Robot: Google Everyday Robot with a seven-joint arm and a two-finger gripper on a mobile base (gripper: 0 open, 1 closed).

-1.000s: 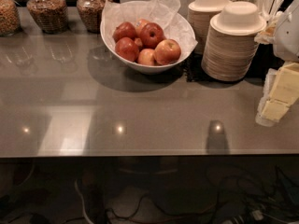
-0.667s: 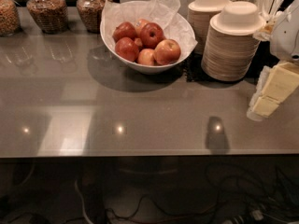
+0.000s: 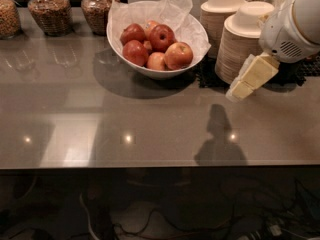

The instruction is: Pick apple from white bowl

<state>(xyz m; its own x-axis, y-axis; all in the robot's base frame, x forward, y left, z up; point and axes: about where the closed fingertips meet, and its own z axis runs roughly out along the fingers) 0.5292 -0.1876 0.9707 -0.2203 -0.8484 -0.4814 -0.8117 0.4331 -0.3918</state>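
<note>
Glossy grey counter [image 3: 150,129] runs the full width of the scene, with dark floor and cables below its near edge.

1. Change: the gripper [image 3: 240,89] has moved left and toward the far side from its position a second ago. It now hangs above the counter just in front of the stacked beige bowls [image 3: 240,49], at the right of the scene. Whether it is wide or narrow cannot be determined from this angle. It carries nothing.
2. Meaning for the task: the approach is under way and no grasp has been made. The apple [image 3: 178,55] is untouched. It lies at the right near side of the white bowl [image 3: 160,74], the side nearest the gripper.
3. Surroundings: darker red apples [image 3: 161,36] touch the apple on its left, and a pale apple [image 3: 156,61] sits just beside it. Crinkled paper [image 3: 175,9] rises behind them (it also drapes over the right rim). Three glass jars [image 3: 50,11] stand at far left, well apart from the work.
4. Obstructions: the stacked beige bowls stand near the travel path. Neighbouring fruit will likely limit side clearance, so a descent from above appears preferable.
</note>
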